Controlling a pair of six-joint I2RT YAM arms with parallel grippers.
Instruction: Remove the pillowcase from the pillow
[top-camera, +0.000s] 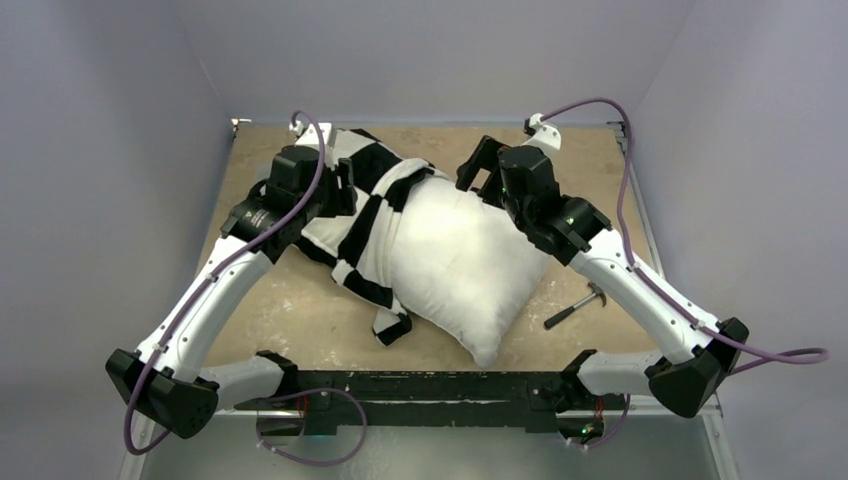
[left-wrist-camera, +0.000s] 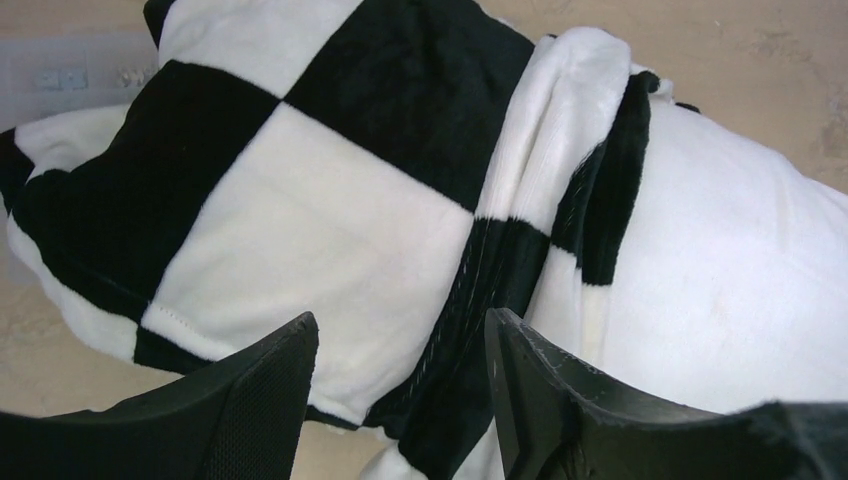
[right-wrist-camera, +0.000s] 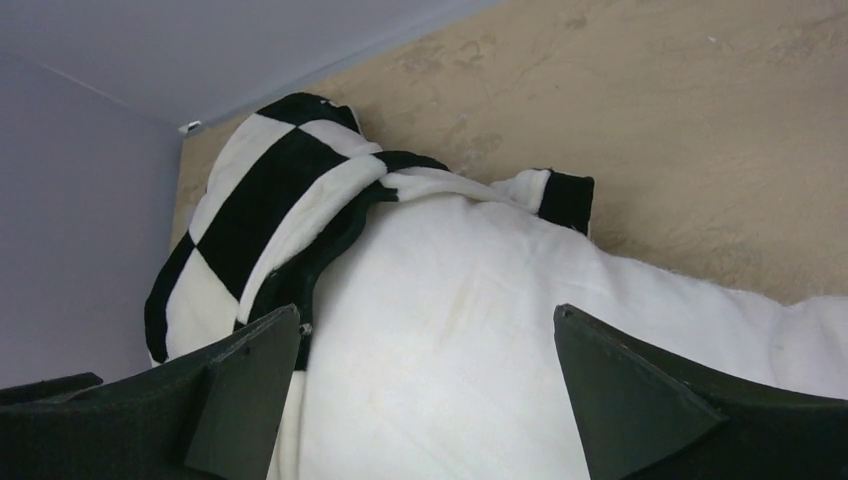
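The plain white pillow (top-camera: 460, 262) lies slantwise in the middle of the table. The black-and-white checkered pillowcase (top-camera: 362, 215) is bunched over its far left end, and most of the pillow is bare. My left gripper (top-camera: 345, 190) hovers over the bunched pillowcase. In the left wrist view it (left-wrist-camera: 400, 335) is open and empty above the pillowcase (left-wrist-camera: 300, 200), with the pillow (left-wrist-camera: 730, 270) at the right. My right gripper (top-camera: 478, 165) is at the pillow's far top corner. In the right wrist view it (right-wrist-camera: 425, 320) is wide open over the pillow (right-wrist-camera: 450, 310), beside the pillowcase edge (right-wrist-camera: 260, 190).
A small hammer (top-camera: 578, 305) lies on the tan tabletop (top-camera: 300, 310) just right of the pillow, under my right arm. Grey walls close in on the left, back and right. A metal rail (top-camera: 430, 385) runs along the near edge.
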